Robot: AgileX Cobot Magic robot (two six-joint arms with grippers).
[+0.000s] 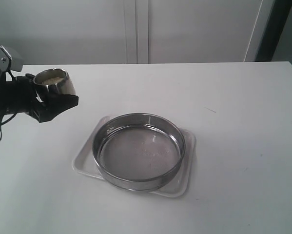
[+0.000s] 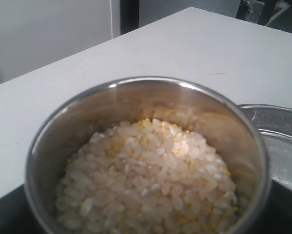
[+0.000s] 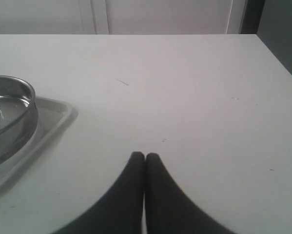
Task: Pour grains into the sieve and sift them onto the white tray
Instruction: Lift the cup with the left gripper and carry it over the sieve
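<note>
Pale wall panels (image 1: 136, 29) stand behind a white desk (image 1: 233, 122) that fills most of the exterior view. At the left side of the desk the left hand (image 1: 55, 96), black, is closed around a small rounded steel cup (image 1: 58, 87), gripping it by its sides with the mouth facing up. The grains (image 2: 146, 175) fill the cup only partway: mostly pale beige-white kernels with flecks of fine yellow meal scattered among them, heaped a little toward the middle.

Near the middle of the desk lies the white tray (image 1: 184, 186), and the sieve (image 1: 136, 185) sits inside it, flat, its steel ring covering nearly the whole tray so that only the rounded corners and a narrow strip of rim show around it. The mesh bottom looks almost bare; a few faint marks on it are too small to identify. Cup and sieve are apart, the cup to the left of and farther back than the sieve.

The right hand (image 3: 145, 157) appears only in its own wrist view, its two dark fingertips pressed together with nothing between them, over bare desk to the right of the tray.
</note>
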